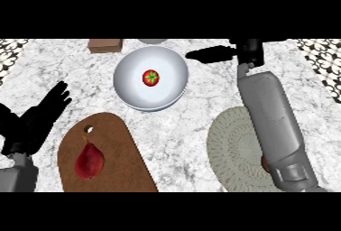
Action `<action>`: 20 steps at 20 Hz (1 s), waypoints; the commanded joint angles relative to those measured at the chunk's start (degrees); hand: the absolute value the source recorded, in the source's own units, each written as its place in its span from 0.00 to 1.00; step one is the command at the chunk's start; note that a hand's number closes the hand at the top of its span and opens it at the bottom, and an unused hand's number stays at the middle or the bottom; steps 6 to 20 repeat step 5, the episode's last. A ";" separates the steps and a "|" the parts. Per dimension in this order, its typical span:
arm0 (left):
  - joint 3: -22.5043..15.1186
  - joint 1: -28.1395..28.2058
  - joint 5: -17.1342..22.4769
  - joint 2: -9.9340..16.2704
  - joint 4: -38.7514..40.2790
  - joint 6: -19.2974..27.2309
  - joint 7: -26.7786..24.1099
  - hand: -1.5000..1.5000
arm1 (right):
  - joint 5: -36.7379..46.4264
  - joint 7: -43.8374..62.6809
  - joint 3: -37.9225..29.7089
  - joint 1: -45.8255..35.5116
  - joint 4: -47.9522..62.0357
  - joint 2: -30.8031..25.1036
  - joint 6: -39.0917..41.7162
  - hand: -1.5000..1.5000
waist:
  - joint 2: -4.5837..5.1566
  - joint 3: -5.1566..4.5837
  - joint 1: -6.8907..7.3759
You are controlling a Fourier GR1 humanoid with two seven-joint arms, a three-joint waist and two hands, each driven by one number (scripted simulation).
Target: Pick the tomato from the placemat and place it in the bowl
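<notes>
The tomato (151, 78) sits in the middle of the white bowl (133, 92), stem end up, apart from both my hands, so I judge the placing done. My right hand (214, 54) is at the far side of the bench (193, 131), just right of the bowl's rim, its dark fingers pointing left toward the bowl and holding nothing; they look relaxed, not curled round anything. My right forearm runs across the placemat (230, 149), the pale round mat at the near right, which is why much of it is hidden; I see no tomato on it. My left hand (41, 110) rests at the left edge, fingers spread and pointing away, out of the work. On the near left lies a brown cutting board (117, 135) with a dark red fruit (89, 161) on it, untouched. A small brown block (105, 45) stands at the far edge beyond the bowl.
</notes>
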 commanded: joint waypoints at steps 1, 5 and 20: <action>0.70 -0.28 0.34 0.06 -1.29 0.67 0.34 0.50 | -6.67 0.79 2.22 8.30 -14.36 2.09 5.18 0.00 | -0.19 0.06 -0.39; 0.88 1.91 0.02 0.38 -1.97 0.43 0.11 0.50 | -6.31 1.57 7.34 21.62 -27.51 1.50 9.70 1.00 | -0.40 -0.01 -1.51; 0.88 1.91 0.02 0.38 -1.97 0.43 0.11 0.50 | -6.31 1.57 7.34 21.62 -27.51 1.50 9.70 1.00 | -0.40 -0.01 -1.51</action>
